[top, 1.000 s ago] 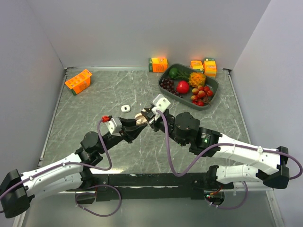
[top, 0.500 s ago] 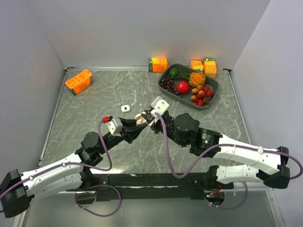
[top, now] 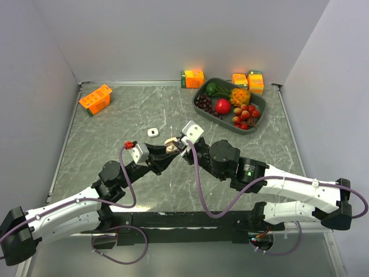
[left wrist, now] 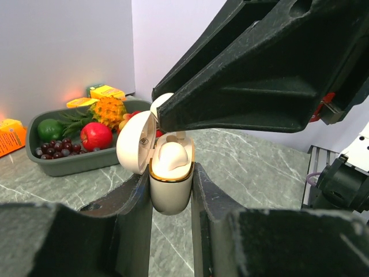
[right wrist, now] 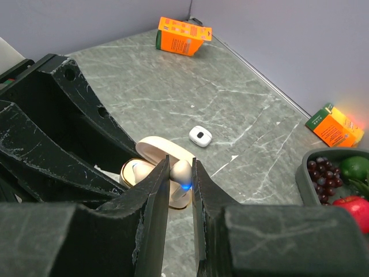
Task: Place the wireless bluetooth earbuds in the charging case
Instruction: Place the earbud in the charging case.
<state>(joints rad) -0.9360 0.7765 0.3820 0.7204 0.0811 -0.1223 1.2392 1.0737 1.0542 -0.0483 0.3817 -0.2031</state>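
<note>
Two pincers meet over the middle of the surface (top: 115,127) in the top view. The left pincer (top: 164,150) is clenched on the open beige charging case (top: 170,144), and the right pincer (top: 181,143) sits just right of that case.

Left wrist view: the case (left wrist: 170,190) stands upright between the fingers, with its lid swung left.

Right wrist view: the right pincer (right wrist: 180,170) grasps a beige earbud (right wrist: 181,172) at the case's mouth. Whether it is seated I cannot tell. I would keep the stem vertical over its socket, press down gently, and release only once it drops home.
</note>
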